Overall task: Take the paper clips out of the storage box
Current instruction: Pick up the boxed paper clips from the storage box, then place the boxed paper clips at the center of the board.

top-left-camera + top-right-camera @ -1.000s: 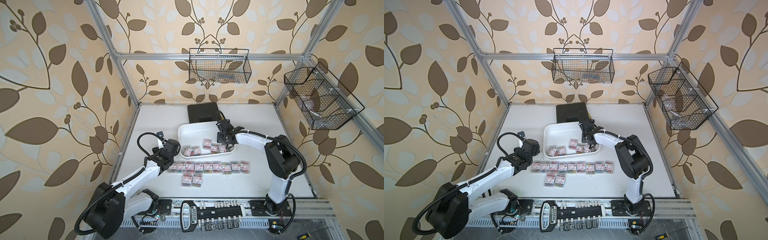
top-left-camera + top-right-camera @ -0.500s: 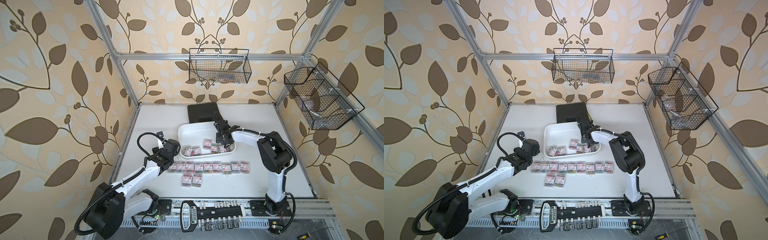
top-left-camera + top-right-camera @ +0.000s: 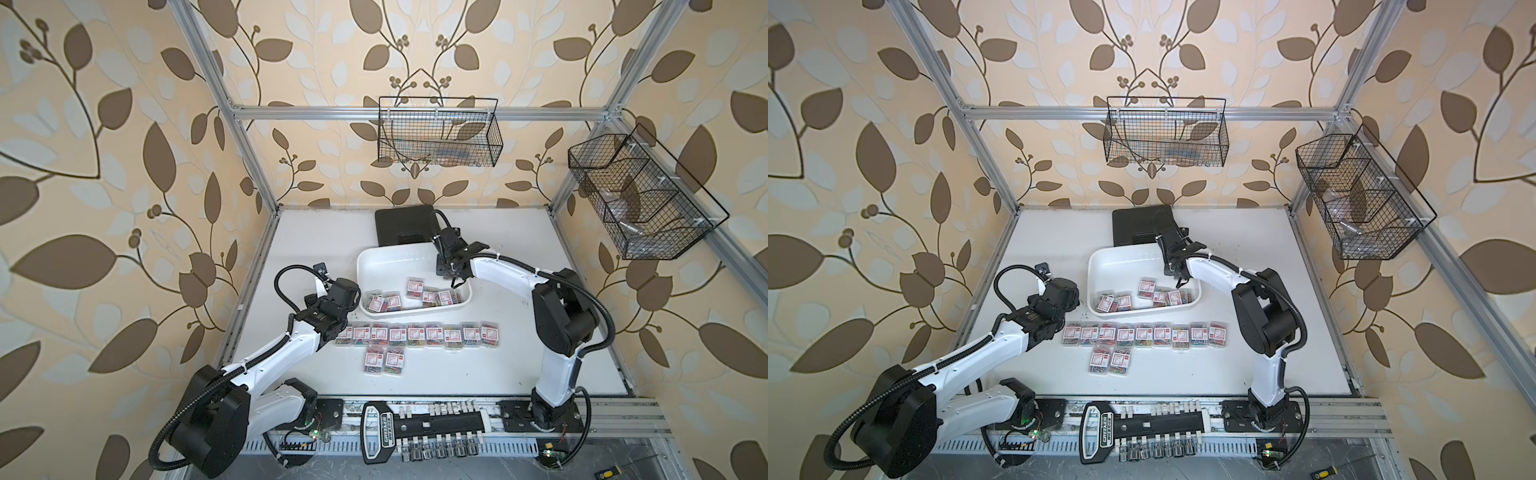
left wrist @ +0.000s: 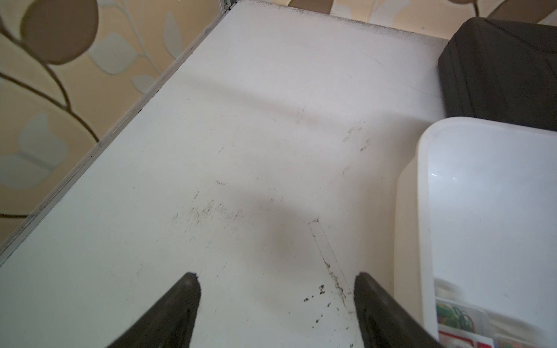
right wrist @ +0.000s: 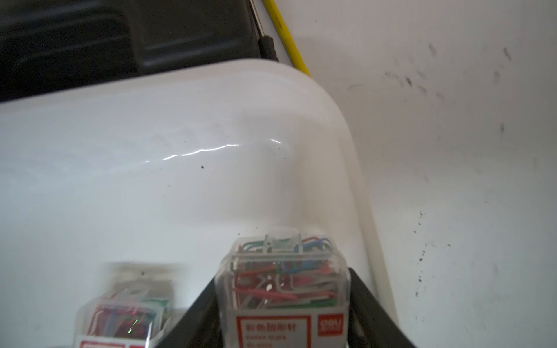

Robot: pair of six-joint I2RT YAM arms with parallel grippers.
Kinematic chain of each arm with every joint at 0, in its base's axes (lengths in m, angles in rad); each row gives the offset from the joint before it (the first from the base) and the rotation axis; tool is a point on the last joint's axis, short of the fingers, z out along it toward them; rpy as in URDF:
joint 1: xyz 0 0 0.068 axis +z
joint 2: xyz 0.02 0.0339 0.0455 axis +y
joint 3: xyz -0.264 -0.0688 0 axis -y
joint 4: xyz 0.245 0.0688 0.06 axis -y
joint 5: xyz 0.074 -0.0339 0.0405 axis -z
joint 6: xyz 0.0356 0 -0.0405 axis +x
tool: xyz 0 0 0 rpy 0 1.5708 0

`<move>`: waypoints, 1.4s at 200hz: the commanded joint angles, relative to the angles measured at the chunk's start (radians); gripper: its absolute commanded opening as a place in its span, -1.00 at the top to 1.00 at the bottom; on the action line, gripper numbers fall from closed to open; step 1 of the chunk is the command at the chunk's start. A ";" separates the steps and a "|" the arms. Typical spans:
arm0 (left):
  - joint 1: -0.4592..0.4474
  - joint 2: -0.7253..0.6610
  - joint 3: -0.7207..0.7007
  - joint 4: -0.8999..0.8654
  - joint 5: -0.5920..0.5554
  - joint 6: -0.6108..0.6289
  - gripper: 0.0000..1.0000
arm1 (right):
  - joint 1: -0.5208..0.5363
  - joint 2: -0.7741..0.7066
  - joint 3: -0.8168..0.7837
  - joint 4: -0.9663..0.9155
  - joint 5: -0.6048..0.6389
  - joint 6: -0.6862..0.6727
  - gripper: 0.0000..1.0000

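Between the fingers of the right gripper (image 5: pixel 283 275) sits a clip box (image 5: pixel 283 265). Its white label (image 5: pixel 272 330), framed in red, carries a line of red Chinese characters that look like 彩色回形针. Below them is "PAPER CLIPS" in small red capitals, and a further line is cut off. Beside this a red square (image 5: pixel 330 324) holds a white brand mark, too blurred to read. The neighbouring box (image 5: pixel 120 316), just outside one finger, shows only a red frame edge. Well apart from the gripper, a black tool holder (image 3: pixel 381 428) bears white capitals starting "GRE", the rest unclear. The labels on the row of boxes (image 3: pixel 415 334) are too small to read.
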 commanded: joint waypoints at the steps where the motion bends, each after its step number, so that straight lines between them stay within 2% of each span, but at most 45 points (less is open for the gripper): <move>1: 0.010 -0.025 0.012 0.013 -0.025 -0.006 -0.66 | 0.019 -0.109 -0.001 -0.046 0.061 0.010 -0.10; 44: 0.010 -0.026 0.012 0.010 -0.026 -0.010 -0.66 | 0.073 -0.327 -0.138 -0.061 0.099 0.065 -0.07; 79: 0.010 -0.030 0.010 0.010 -0.026 -0.011 -0.67 | 0.134 -0.514 -0.281 -0.085 0.110 0.160 -0.07; 105: 0.010 -0.028 0.012 0.005 -0.034 -0.017 -0.68 | 0.214 -0.634 -0.367 -0.094 0.125 0.233 -0.06; 130: 0.011 -0.030 0.013 -0.003 -0.039 -0.023 -0.69 | 0.297 -0.689 -0.434 -0.095 0.119 0.308 -0.05; 178: 0.011 -0.075 -0.014 -0.003 -0.052 -0.039 -0.72 | 0.516 -0.637 -0.488 -0.082 0.161 0.440 0.01; 215: 0.010 -0.090 -0.021 -0.016 -0.065 -0.053 -0.73 | 0.680 -0.530 -0.508 -0.023 0.185 0.513 0.01; 280: 0.010 -0.100 -0.023 -0.029 -0.067 -0.067 -0.73 | 0.763 -0.287 -0.530 0.182 0.063 0.546 0.01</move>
